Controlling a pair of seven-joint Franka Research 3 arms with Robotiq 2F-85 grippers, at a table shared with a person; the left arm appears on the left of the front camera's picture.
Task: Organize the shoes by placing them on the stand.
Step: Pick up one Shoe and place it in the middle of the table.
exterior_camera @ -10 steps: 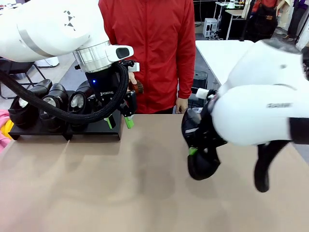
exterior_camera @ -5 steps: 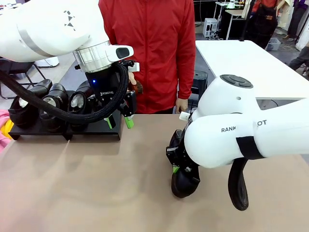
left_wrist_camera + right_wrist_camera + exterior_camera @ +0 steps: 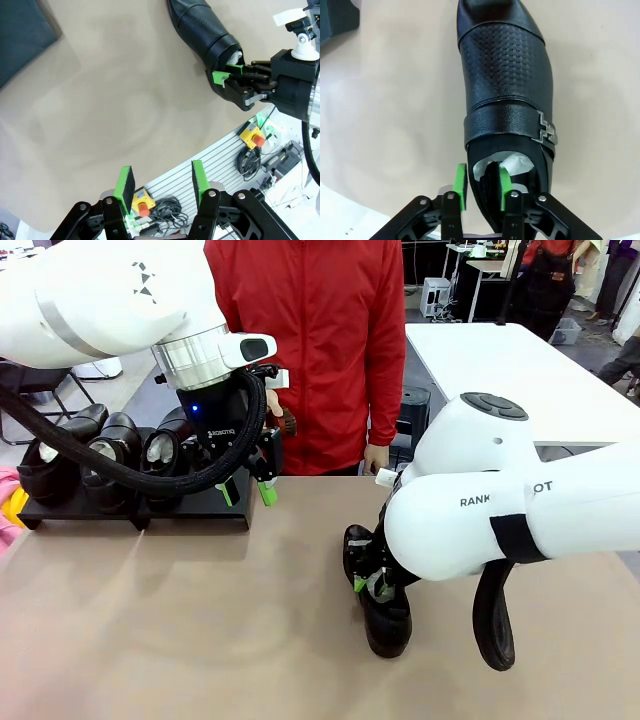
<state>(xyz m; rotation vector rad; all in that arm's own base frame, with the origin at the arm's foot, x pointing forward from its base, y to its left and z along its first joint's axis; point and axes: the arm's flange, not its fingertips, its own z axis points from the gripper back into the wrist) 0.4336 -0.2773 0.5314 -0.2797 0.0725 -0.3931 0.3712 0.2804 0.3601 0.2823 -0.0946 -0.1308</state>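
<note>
A glossy black shoe (image 3: 388,618) with a buckle strap lies on the tan table, toe pointing away from the wrist camera (image 3: 505,75). My right gripper (image 3: 366,586) (image 3: 482,187) straddles the side wall of its heel opening, one green pad inside and one outside. The jaws are parted, with a slim gap beside the outer pad. Three more shoes (image 3: 110,452) stand in a row on the low black stand (image 3: 195,508) at the far left. My left gripper (image 3: 247,490) (image 3: 162,182) hovers open at the stand's right end, holding nothing. In its view the table shoe (image 3: 200,30) and the right gripper (image 3: 235,75) are ahead.
A person in a red jacket (image 3: 310,340) stands at the far edge, one hand (image 3: 375,456) hanging by the table. A pink and yellow cloth (image 3: 6,502) lies at the left edge. A white table (image 3: 480,355) stands behind on the right.
My right arm swung left and lowered the shoe until it lay on the table, then its jaws parted from the shoe's wall. The left arm has stayed still.
</note>
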